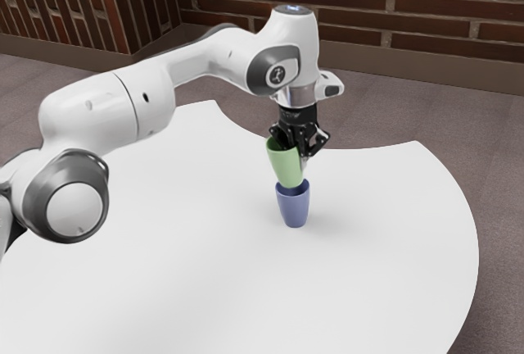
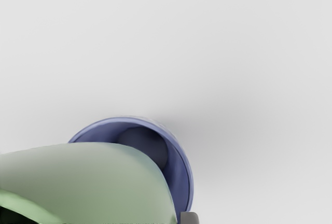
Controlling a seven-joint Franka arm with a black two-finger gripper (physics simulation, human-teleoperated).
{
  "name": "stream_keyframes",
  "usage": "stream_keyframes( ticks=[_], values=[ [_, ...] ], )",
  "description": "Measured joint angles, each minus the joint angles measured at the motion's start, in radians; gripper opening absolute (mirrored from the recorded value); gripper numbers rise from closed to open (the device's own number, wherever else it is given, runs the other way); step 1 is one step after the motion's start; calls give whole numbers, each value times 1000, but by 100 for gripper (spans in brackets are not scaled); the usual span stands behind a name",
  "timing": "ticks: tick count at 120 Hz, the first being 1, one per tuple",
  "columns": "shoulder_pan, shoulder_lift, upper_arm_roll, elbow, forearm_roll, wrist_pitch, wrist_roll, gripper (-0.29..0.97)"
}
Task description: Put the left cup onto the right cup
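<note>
Table [image 1: 164, 272]: white, carrying one cup.
Blue cup [image 1: 292, 206]: standing upright near the table's middle, mouth up.
Green cup [image 1: 286, 164]: hanging tilted, base reaching the blue cup's mouth, sitting off-centre.
Fingers [image 1: 309, 147]: pinching the green cup's rim, nearly closed.
Risk: releasing while tilted, the green cup is likely wedging crooked or toppling both.

A white robot arm [image 1: 106, 112] with grey joint caps comes in from the exterior view's left. Its thick lower links lie low in the foreground, and the upper links rise toward the middle. There the wrist bends so that the hand points straight down. Below the wrist, the black two-finger gripper [image 1: 300, 147] pinches the rim of a green cup [image 1: 286, 165] from two sides.
</note>
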Motion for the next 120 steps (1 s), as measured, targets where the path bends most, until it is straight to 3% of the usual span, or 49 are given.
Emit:
stream_keyframes(
  ticks=[120],
  values=[
    [1, 29, 1, 0, 30, 43, 10, -11]
  ],
)
